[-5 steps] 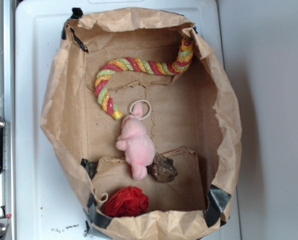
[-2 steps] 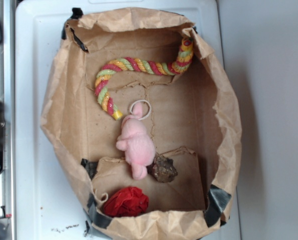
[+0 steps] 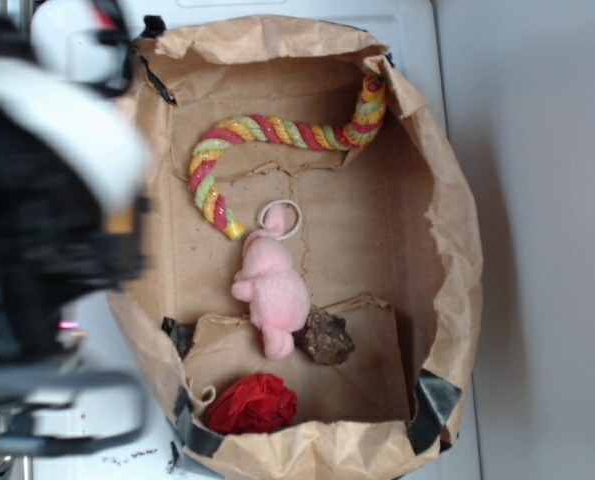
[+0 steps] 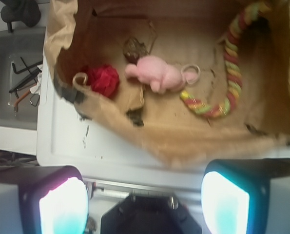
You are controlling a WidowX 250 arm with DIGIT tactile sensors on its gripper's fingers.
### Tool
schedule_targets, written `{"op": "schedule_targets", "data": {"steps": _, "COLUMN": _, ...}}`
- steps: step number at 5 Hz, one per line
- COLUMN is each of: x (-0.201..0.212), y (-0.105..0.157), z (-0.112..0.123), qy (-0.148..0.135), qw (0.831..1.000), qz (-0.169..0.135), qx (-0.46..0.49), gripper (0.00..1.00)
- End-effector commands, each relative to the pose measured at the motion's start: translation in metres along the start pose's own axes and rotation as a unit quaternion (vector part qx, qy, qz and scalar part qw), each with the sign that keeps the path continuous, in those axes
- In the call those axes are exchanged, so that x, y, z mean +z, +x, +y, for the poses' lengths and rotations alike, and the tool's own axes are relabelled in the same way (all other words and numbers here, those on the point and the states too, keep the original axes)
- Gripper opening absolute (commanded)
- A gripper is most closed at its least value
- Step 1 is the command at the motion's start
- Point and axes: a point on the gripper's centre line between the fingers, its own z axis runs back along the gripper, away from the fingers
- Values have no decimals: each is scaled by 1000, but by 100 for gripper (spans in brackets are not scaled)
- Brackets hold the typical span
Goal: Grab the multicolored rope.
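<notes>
Brown paper-lined cardboard box [image 3: 447, 230] on white worktop [image 3: 77, 60], walls crumpled, corners taped black.

Multicolored rope [image 3: 267, 130] (red, yellow, light-green, pink strands): lay curved along the far part of the box floor, one end climbing the box wall at a corner, the other ending just beside a white ring [image 3: 280, 219]. Untouched.

Pink plush toy [image 3: 270, 285]: at mid-floor, white ring at its head end, apart from the rope.

Dark brown lumpy item [image 3: 324, 337]: touching the plush toy's lower side.

Red wrinkly ball [image 3: 254, 403]: near the taped corner, apart from the plush toy.

Tool [image 4: 145, 204]: blurred in the exterior view, over the worktop outside the box; fingers [image 4: 62, 204] spread wide in the wrist view, nothing between them.

Allen keys [image 4: 23, 68]: in a grey tray beside the worktop.
</notes>
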Motion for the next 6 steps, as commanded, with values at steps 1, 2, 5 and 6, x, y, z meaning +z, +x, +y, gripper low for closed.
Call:
{"op": "schedule_targets", "data": {"steps": 1, "x": -17, "y": 45, "z": 18, "qy": 2, "qw": 999, "qz": -37, "qx": -36, "gripper": 100}}
{"op": "schedule_targets", "data": {"steps": 2, "x": -29, "y": 62, "z": 24, "qy": 3, "qw": 998, "qz": -54, "qx": -43, "gripper": 100}}
{"op": "schedule_targets", "data": {"steps": 5, "x": -73, "y": 87, "z": 51, "qy": 7, "qw": 993, "qz": -81, "qx": -80, "gripper": 100}}
{"op": "schedule_targets", "data": {"steps": 6, "x": -80, "y": 85, "z": 54, "qy": 21, "qw": 992, "qz": -86, "qx": -92, "gripper": 100}}
